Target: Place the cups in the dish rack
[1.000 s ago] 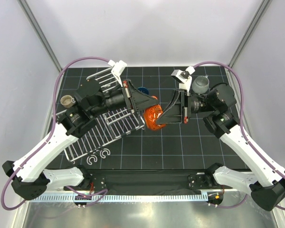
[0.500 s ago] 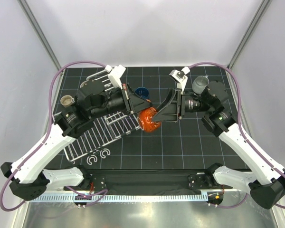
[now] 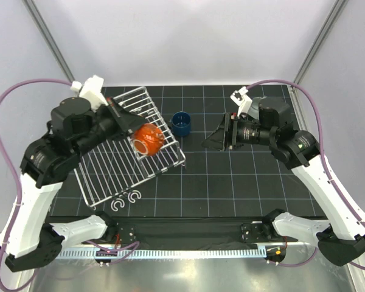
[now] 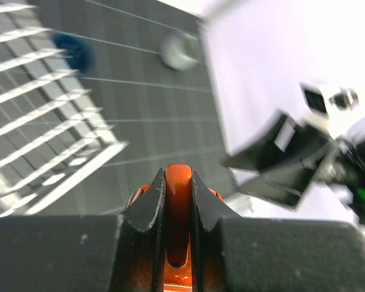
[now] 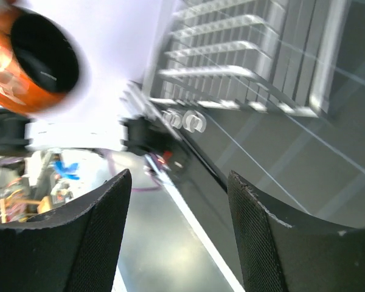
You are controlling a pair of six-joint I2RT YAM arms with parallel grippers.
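The orange-red cup point(image 3: 149, 139) hangs over the wire dish rack point(image 3: 112, 176), with my left gripper point(image 3: 134, 130) shut on it. In the left wrist view the jaws point(image 4: 177, 177) pinch the cup's orange handle point(image 4: 177, 207). My right gripper point(image 3: 216, 141) stands open and empty to the right of the rack; its wrist view shows the gap point(image 5: 179, 176) between the fingers bare, the orange-red cup point(image 5: 33, 58) far off and the dish rack point(image 5: 243, 61) beyond. A dark blue cup point(image 3: 182, 123) stands on the mat between the two grippers. The left wrist view shows a blurred grey cup point(image 4: 179, 50).
Two small white C-shaped hooks point(image 3: 125, 201) lie on the mat just in front of the rack. The black grid mat point(image 3: 231, 182) ends at the grey side walls. Both arm bases sit at the near edge.
The right gripper has opened off the orange-red cup. The left arm has carried the cup leftwards, from the mat's middle to above the rack.
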